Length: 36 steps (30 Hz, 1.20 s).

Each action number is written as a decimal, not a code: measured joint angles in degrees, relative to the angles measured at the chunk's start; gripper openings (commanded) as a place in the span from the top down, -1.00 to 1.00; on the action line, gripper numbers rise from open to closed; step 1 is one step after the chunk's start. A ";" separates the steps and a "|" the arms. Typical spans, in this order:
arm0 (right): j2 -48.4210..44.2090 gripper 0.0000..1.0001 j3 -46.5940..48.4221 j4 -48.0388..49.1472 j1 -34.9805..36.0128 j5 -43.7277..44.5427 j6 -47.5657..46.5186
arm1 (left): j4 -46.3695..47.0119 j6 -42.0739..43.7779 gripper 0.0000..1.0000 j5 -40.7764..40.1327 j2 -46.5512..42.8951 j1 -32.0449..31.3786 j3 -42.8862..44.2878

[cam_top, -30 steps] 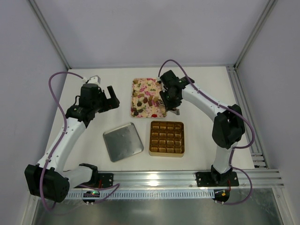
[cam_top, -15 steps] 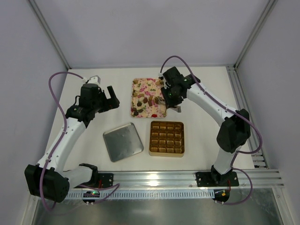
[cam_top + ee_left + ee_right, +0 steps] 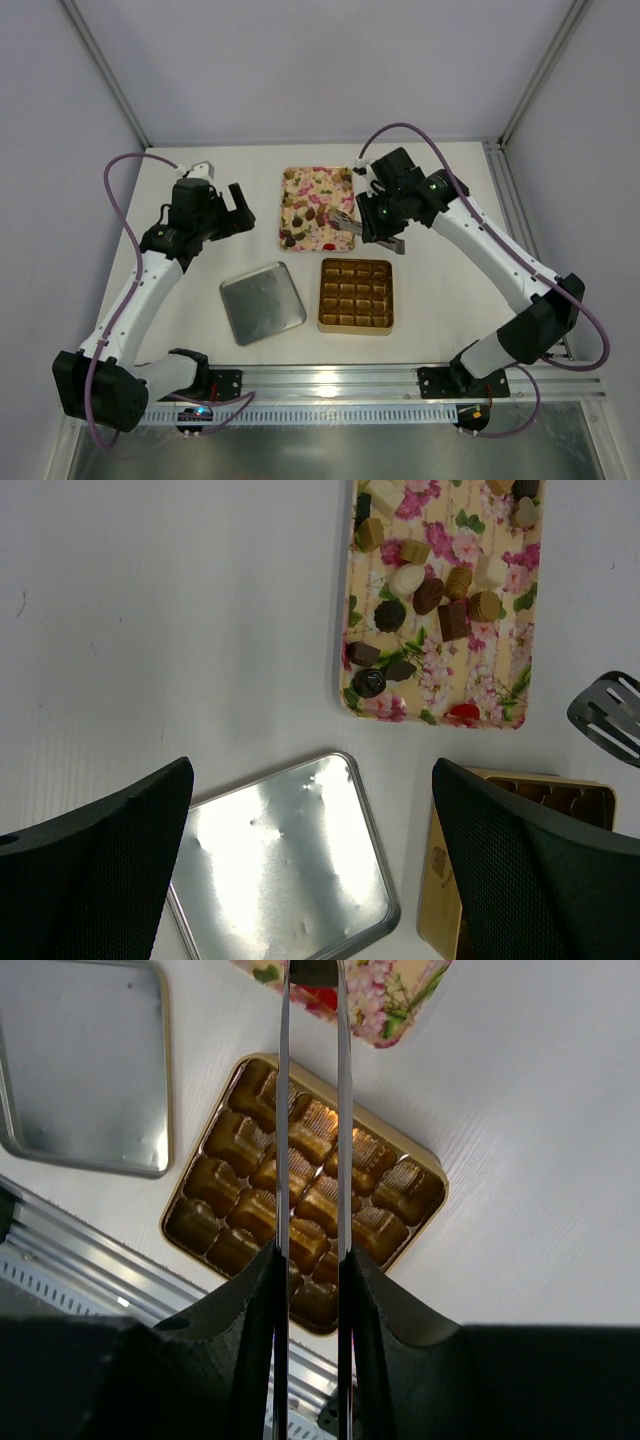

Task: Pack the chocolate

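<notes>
A silver tin lid (image 3: 262, 302) lies nearest, a gold grid box (image 3: 322, 296) to its right. Beyond them, the right gripper (image 3: 312, 1290) clamps metal tongs (image 3: 283, 1110); the left gripper (image 3: 242, 207) hovers, jaws spread wide. Farthest, the chocolates (image 3: 315, 212) lie scattered on a floral tray (image 3: 292, 180).

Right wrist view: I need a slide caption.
Metal tongs in the right gripper, gridded gold box and floral tray corner behind.

Left arm (image 3: 150, 275): rises from its base, elbow bent, wrist leaning inward.
Left gripper (image 3: 243, 207): slanting down to the right, fingers (image 3: 100, 870) spread wide.
Right arm (image 3: 490, 255): elbow sharply bent out to the right, forearm reaching back inward.
Right gripper (image 3: 372, 226): fingers (image 3: 262, 1300) pinched on thin metal tongs (image 3: 312, 1110).
</notes>
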 measured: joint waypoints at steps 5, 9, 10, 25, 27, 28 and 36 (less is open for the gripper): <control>-4.79 0.41 -3.78 -1.92 3.13 -0.98 0.98 | -0.02 0.00 -0.99 0.02 0.02 0.00 0.00; -5.92 0.41 -5.95 -3.26 5.55 -0.98 1.70 | -0.02 0.00 -1.00 0.02 0.02 0.00 0.00; -6.14 0.41 -6.56 -3.28 5.97 -1.03 1.97 | -0.02 0.00 -0.99 0.02 0.02 0.00 0.00; -7.15 0.39 -12.59 -2.71 10.82 -0.55 5.11 | -0.02 0.00 -0.99 0.04 0.02 0.00 0.00; -7.15 0.38 -12.59 -2.54 10.82 -0.22 5.18 | -0.02 0.00 -0.99 0.04 0.02 0.00 0.00; -7.15 0.35 -12.59 -2.43 10.82 -0.04 5.20 | -0.02 0.00 -0.99 0.04 0.02 0.00 0.00; -7.15 0.18 -12.59 -1.88 10.84 0.22 5.31 | -0.02 0.00 -0.99 0.04 0.02 0.00 0.00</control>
